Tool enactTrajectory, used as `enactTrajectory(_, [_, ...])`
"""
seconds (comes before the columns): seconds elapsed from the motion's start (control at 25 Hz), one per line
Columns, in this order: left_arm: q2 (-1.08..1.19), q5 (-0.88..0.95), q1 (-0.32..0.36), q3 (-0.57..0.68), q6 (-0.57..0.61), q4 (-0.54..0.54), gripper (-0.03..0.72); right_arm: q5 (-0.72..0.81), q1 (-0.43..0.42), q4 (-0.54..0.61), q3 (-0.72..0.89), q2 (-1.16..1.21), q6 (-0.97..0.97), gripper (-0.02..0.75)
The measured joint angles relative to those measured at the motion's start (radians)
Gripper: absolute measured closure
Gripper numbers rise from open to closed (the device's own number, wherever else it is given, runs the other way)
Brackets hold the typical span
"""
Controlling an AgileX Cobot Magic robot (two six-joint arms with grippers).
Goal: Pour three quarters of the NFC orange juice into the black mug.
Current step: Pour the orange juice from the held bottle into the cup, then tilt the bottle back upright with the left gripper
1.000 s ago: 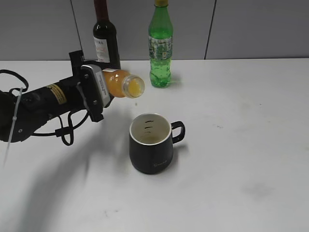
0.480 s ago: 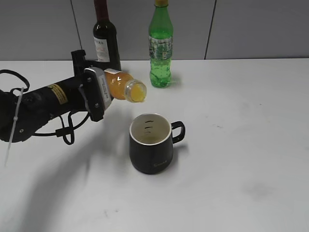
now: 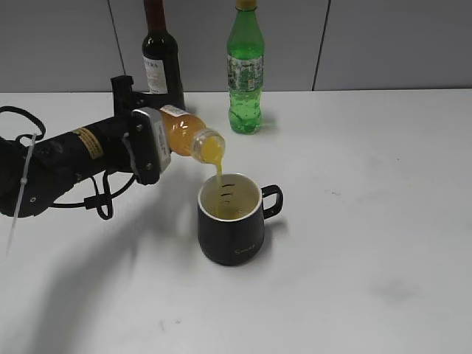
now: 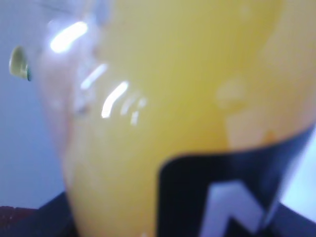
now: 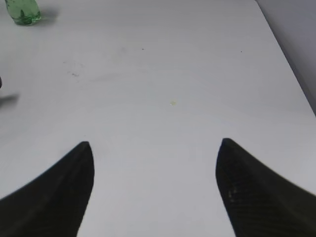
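Observation:
My left gripper point(image 3: 151, 144) is shut on the NFC orange juice bottle point(image 3: 188, 135) and holds it tipped, mouth down to the right, above the black mug point(image 3: 230, 220). A thin stream of orange juice point(image 3: 219, 172) runs from the mouth into the mug's white inside. The bottle fills the left wrist view point(image 4: 173, 108), blurred, with its black label at the bottom. The mug stands upright at the table's middle, handle to the right. My right gripper point(image 5: 155, 153) is open and empty over bare table, out of the exterior view.
A dark wine bottle point(image 3: 161, 63) and a green soda bottle point(image 3: 245, 70) stand at the back of the white table point(image 3: 369, 184), behind the tipped bottle. The green bottle's base shows in the right wrist view point(image 5: 22, 12). A grey wall lies behind.
My left gripper has tilted the bottle further down. Juice has started to flow into the mug. The mug has not moved.

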Motion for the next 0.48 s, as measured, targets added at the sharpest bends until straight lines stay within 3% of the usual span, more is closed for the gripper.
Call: enactTrajectory(0.48, [0.0, -0.015, 0.0, 0.0, 0.106, 0.0, 0.217, 0.0, 0.0, 0.0, 0.0, 0.0, 0.0, 0.155])
